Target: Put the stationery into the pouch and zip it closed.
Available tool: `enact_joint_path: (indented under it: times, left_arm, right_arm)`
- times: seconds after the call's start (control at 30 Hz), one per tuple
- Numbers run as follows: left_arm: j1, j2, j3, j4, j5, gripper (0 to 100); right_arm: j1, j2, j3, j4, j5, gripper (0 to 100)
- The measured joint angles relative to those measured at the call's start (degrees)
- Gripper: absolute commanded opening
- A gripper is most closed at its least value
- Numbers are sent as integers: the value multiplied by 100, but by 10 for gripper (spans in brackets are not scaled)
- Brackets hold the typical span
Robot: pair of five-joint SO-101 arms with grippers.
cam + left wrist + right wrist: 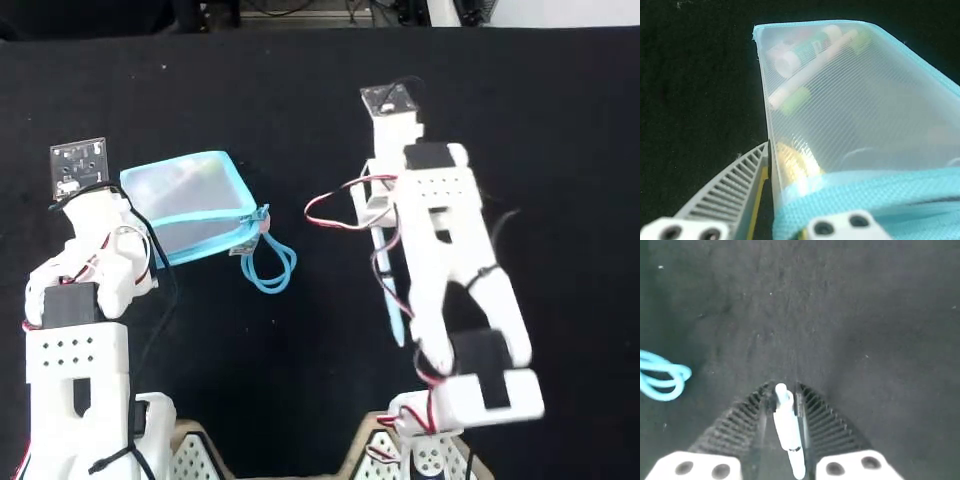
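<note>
The black table [560, 150] runs out past both side edges of the high view, and its far edge lies along the top. A broad stretch of dark cloth separates the two arms. The right arm [445, 230] reaches up the middle, well apart from the left arm [80, 350] by the near left corner. The pouch [185, 195], clear mesh with a turquoise border, is held up left of centre. The left gripper [140, 222] is clamped on the pouch's left edge, one ribbed finger [735, 187] pressed against the side seam. The right gripper [785, 390] is closed on a pale pen [786, 427], which lies lengthwise between the fingers. The turquoise cord loop [270, 265] trails from the pouch's right corner towards the pen. Inside the pouch sit a white stick [810, 67], green pieces [795, 100] and something yellow [795, 162].
</note>
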Motion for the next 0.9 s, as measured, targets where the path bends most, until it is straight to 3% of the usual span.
enact_joint_path:
  times: [0.3, 0.43, 0.73, 0.9]
  left_arm:
    - [0, 0, 0, 0, 0, 36]
    - [0, 0, 0, 0, 0, 36]
    - [0, 0, 0, 0, 0, 36]
    - [0, 0, 0, 0, 0, 36]
  right_arm:
    - [9, 1231, 0, -1002, -9, 25]
    - [9, 1459, 0, -1178, -9, 97]
    - [9, 1846, -396, -1125, -9, 124]
    - [9, 1846, -844, -290, 0, 124]
